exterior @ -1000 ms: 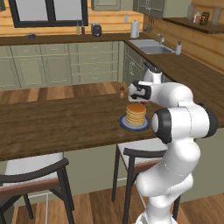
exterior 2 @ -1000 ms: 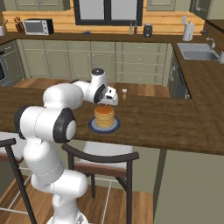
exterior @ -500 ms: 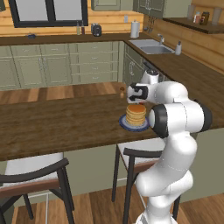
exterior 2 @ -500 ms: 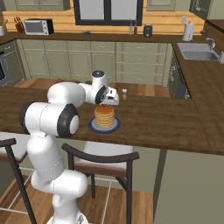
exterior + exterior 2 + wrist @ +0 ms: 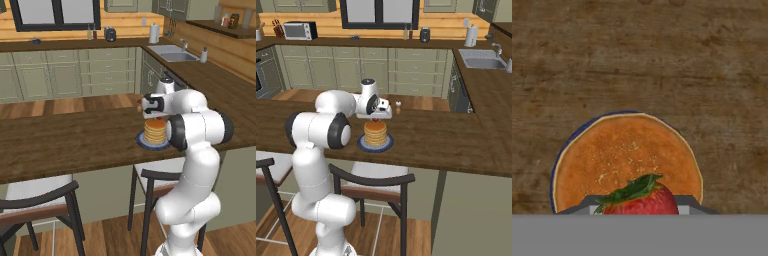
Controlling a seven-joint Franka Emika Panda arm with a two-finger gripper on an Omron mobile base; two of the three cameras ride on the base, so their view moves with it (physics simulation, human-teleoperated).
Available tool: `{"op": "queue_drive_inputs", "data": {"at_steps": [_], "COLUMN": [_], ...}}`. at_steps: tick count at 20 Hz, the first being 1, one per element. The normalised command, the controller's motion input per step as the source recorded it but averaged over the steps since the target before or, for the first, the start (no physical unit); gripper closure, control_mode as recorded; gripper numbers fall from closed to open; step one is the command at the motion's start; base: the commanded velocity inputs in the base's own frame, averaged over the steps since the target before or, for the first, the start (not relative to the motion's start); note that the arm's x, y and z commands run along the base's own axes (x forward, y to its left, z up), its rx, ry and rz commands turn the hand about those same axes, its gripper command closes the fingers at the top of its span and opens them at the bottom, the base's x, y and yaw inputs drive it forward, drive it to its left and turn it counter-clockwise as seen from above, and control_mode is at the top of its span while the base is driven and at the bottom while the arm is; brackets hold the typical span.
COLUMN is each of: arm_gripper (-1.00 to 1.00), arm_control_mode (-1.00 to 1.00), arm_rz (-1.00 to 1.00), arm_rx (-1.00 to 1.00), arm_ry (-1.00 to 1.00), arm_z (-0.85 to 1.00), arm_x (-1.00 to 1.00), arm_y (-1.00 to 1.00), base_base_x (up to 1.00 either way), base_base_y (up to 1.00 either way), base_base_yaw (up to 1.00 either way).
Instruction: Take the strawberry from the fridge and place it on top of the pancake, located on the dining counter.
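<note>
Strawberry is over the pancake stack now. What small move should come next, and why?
Probably ease the tool straight down, then open. The hand view shows the strawberry held above the pancake, which sits on a blue plate on the counter. Both base views suggest a small gap remains.

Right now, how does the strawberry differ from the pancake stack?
The strawberry is red with green leaves; the pancake stack is golden brown. The strawberry is small, far narrower than the stack. The strawberry is held in the gripper above the stack; the stack rests on a blue plate on the counter. Both are food, and they line up over the same plate.
</note>
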Motion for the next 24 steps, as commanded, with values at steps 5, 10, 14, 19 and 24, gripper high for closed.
{"op": "queue_drive_inputs", "data": {"at_steps": [5, 10, 14, 19, 24], "arm_gripper": [1.0, 1.0, 1.0, -1.0, -1.0], "arm_control_mode": [-1.0, -1.0, -1.0, -1.0, -1.0], "arm_rz": [0.0, 0.0, 0.0, 0.0, 0.0], "arm_rx": [0.0, 0.0, 0.0, 0.0, 0.0], "arm_ry": [0.0, 0.0, 0.0, 0.0, 0.0], "arm_z": [-0.27, -0.29, -0.16, -0.2, -0.02], "arm_x": [-0.01, 0.0, 0.0, 0.0, 0.0], "arm_y": [0.11, 0.0, 0.0, 0.0, 0.0], "base_base_x": [0.0, 0.0, 0.0, 0.0, 0.0], "base_base_y": [0.0, 0.0, 0.0, 0.0, 0.0], "base_base_yaw": [0.0, 0.0, 0.0, 0.0, 0.0]}}
